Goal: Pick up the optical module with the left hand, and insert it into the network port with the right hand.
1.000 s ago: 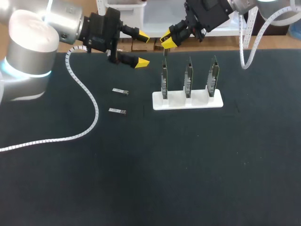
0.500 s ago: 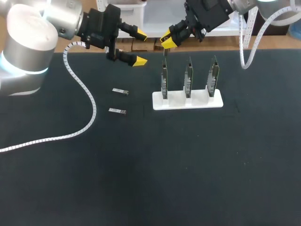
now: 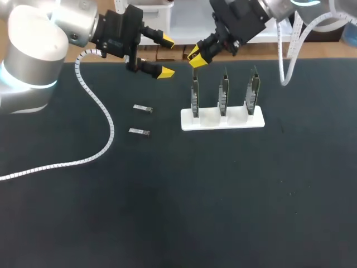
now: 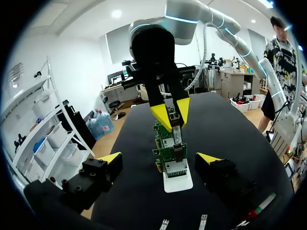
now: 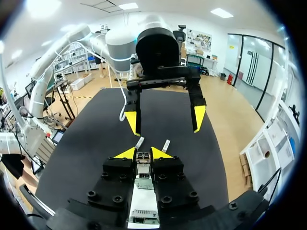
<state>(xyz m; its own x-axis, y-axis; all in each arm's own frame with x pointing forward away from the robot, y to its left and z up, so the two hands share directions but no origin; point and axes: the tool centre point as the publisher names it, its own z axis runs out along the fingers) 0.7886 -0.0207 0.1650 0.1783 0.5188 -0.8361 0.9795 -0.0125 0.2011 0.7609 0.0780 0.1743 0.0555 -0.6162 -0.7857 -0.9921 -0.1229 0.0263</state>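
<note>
Table (image 3: 223, 212) matt black, cloth-like; stand (image 3: 237, 121) smooth white plastic holding green circuit boards (image 3: 223, 92); optical module (image 5: 143, 162) in right gripper (image 5: 143, 153) and loose modules (image 3: 143, 108) silvery metal; left gripper (image 3: 167, 56) matt black; cable wrap (image 3: 106, 120) white plastic.

module (image 5: 143, 164) mostly hidden (inside right pincer (image 5: 143, 154)), seating unclear

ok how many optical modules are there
3: far optical module and near optical module lie on the table left of the white stand; held optical module in the right end effector.
</note>
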